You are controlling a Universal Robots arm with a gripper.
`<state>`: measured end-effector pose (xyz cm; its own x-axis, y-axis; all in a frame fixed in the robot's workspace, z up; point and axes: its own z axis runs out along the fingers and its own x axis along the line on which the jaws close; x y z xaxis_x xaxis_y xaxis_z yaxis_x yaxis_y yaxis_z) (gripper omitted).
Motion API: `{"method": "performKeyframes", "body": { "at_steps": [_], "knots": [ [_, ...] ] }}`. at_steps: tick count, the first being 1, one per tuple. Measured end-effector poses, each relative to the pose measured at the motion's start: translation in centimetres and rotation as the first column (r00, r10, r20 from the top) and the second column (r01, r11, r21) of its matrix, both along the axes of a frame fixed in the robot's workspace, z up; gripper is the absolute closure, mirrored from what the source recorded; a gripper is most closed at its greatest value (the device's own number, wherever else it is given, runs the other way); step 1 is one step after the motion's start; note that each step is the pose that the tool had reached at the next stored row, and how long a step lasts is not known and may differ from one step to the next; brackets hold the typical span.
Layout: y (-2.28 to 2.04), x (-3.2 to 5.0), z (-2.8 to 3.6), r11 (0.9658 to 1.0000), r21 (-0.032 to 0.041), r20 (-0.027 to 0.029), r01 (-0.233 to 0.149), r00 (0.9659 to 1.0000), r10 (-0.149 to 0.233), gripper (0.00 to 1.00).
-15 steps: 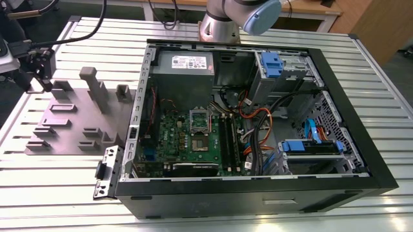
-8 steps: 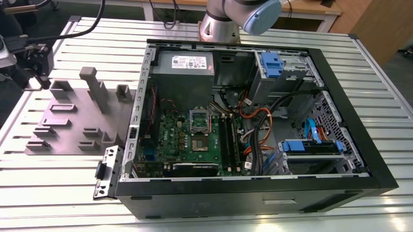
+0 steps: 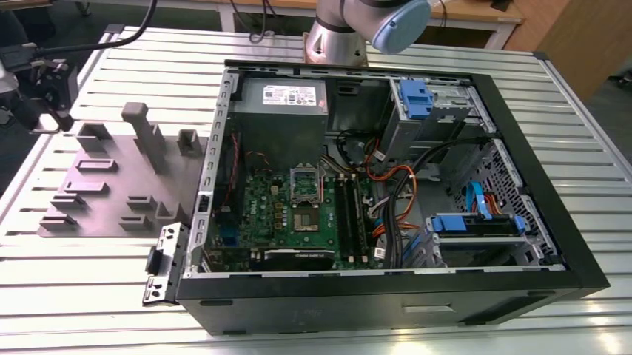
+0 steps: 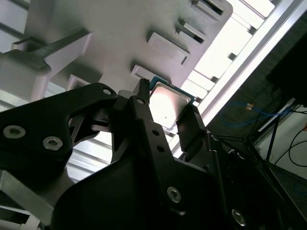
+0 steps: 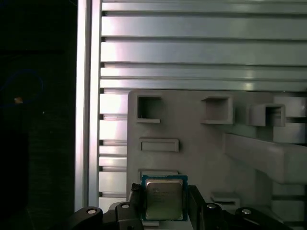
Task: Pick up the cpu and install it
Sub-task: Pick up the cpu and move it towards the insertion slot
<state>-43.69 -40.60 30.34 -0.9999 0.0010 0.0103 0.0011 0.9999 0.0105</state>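
Observation:
The cpu [image 5: 164, 199] is a small square chip with a silver-grey top and a dark teal rim. It sits between the two black fingers of my gripper [image 5: 164, 206], which is shut on its opposite edges. In the second wrist view the cpu [image 4: 168, 103] shows the same way, clamped in the gripper [image 4: 165, 111] above the grey fixture plate [image 4: 120, 28]. In the exterior view the gripper [image 3: 52, 100] hangs at the far left, over the table beside the fixture plate [image 3: 109, 192]. The motherboard's socket [image 3: 304, 177] lies open inside the computer case [image 3: 395, 281].
The grey fixture plate carries raised blocks and pockets [image 5: 148, 108] and a tall post [image 3: 148, 137]. The slatted metal table [image 3: 89, 281] runs under everything. The open case holds cables [image 3: 395, 185], memory slots [image 3: 348, 214] and blue drive brackets [image 3: 474, 222]. The arm's base [image 3: 336, 37] stands behind the case.

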Motion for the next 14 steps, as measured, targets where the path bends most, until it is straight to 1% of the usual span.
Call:
{"method": "performKeyframes", "body": {
  "at_steps": [5, 14],
  "knots": [
    [0.0, 0.0, 0.73, 1.0, 0.0, 0.0, 0.0, 1.0, 0.0, 0.53],
    [0.0, 0.0, 1.81, 1.0, 0.0, 0.0, 0.0, 1.0, 0.0, 0.53]
  ]
}}
